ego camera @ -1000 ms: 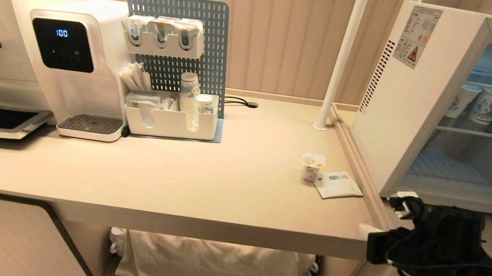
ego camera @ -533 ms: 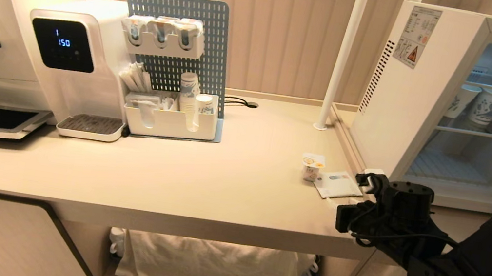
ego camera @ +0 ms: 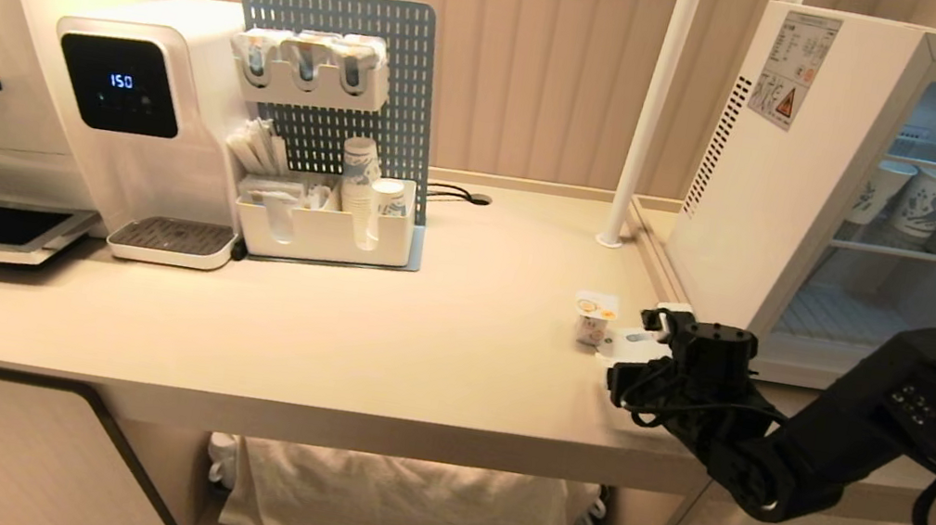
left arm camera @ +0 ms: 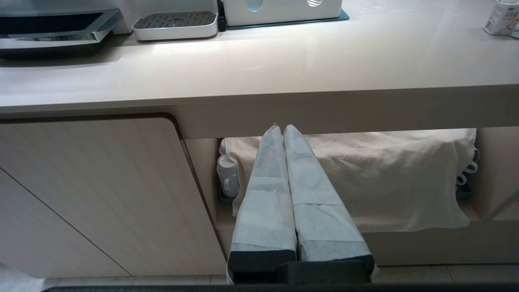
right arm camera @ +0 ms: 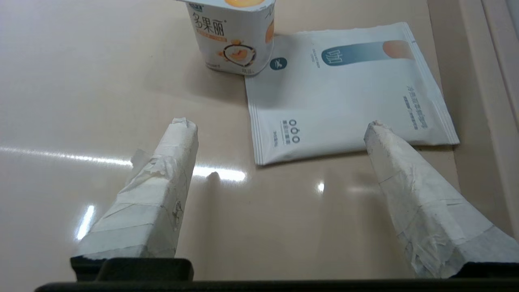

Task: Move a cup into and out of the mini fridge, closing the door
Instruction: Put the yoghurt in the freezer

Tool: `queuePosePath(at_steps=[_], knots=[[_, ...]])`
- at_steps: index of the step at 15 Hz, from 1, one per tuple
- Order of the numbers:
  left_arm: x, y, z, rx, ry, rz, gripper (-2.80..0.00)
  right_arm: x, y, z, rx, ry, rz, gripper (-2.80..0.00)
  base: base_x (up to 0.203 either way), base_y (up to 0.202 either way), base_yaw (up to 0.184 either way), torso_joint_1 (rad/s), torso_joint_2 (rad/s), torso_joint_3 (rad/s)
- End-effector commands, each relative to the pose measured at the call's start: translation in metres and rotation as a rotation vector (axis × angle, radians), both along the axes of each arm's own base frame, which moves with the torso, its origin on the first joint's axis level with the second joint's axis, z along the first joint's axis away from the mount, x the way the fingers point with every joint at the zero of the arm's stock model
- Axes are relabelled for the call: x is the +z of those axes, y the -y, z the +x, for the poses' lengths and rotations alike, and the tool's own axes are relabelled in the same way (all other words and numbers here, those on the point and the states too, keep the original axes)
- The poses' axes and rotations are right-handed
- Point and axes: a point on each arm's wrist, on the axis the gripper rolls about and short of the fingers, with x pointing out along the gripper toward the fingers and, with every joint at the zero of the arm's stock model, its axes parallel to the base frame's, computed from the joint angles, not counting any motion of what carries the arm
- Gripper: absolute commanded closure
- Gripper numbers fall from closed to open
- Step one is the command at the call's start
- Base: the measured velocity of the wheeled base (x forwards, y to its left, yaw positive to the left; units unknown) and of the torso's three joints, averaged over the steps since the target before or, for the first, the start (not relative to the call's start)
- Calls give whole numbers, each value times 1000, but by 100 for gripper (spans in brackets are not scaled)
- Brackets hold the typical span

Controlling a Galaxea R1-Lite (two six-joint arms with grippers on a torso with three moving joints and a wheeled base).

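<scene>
A pale table (ego camera: pixel 415 358) runs under a ribbed wall, with a water dispenser (ego camera: pixel 142 126) and a pegboard organiser (ego camera: pixel 330 128) towards the left. The cup (ego camera: pixel 594 317) is seen upright on the table near its right end, touching a flat white sachet (right arm camera: pixel 344 89) beside it, and short of the mini fridge (ego camera: pixel 872 204), whose interior stands exposed with two paper cups (ego camera: pixel 910 196) on an upper wire shelf. Over the last second the right gripper (right arm camera: pixel 279 134) has been brought in from the table's right corner to just beside the cup, and its jaws have been spread wide; nothing is held or touched yet. The pick-up is judged to be starting. The left gripper (left arm camera: pixel 282 134) is kept parked below the table edge, jaws pressed together, empty.
</scene>
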Motion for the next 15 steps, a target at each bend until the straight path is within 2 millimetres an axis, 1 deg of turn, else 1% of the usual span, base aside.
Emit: queuePosePath(at_steps=[1,6,7,11,13,15], knots=[[0,0,0,0,0,0,0,-14,-5,14,-7,-2,-8,-280,0,0,0,0,0,0],[0,0,0,5,1,-18,0,-7,-18,43,7,53,-1,-280,0,0,0,0,0,0],[0,0,0,5,1,-21,0,-8,-21,50,12,58,2,-280,0,0,0,0,0,0],[0,0,0,6,0,-21,0,-25,-29,78,11,80,4,-280,0,0,0,0,0,0],[0,0,0,6,-1,-23,0,-26,-30,91,4,92,-7,-280,0,0,0,0,0,0],[0,0,0,7,1,-25,0,-26,-29,98,-3,87,-15,-280,0,0,0,0,0,0]])
